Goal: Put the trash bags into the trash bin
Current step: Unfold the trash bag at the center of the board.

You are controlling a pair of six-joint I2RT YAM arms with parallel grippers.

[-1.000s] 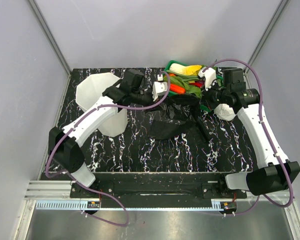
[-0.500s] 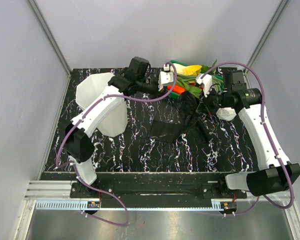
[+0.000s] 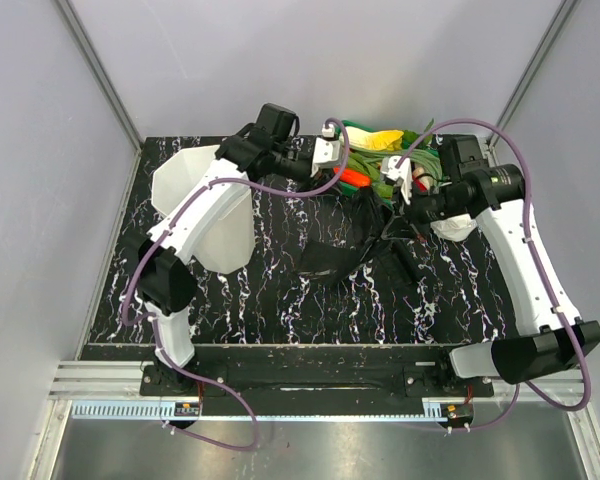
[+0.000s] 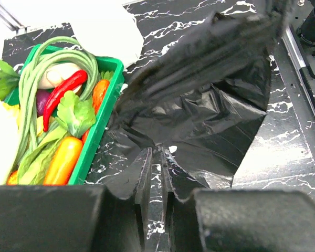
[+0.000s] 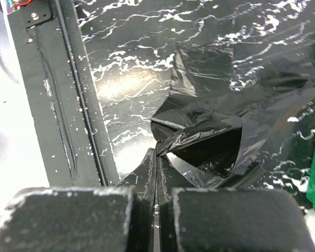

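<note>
One trash bag (image 3: 345,250), a crinkled black sheet, lies spread on the table (image 3: 280,300) right of centre. Our right gripper (image 5: 156,155), clamped on the film, lifts its far part into a peak. The trash bin (image 3: 180,180) stands far left, well apart. Our left gripper (image 4: 156,155) hovers beside the green tray (image 4: 102,113), fingers nearly together; we cannot tell whether it grips.

Left pincer (image 4: 156,153) slightly parted, reaching far forward, right pincer (image 5: 156,153) pinched closed
</note>
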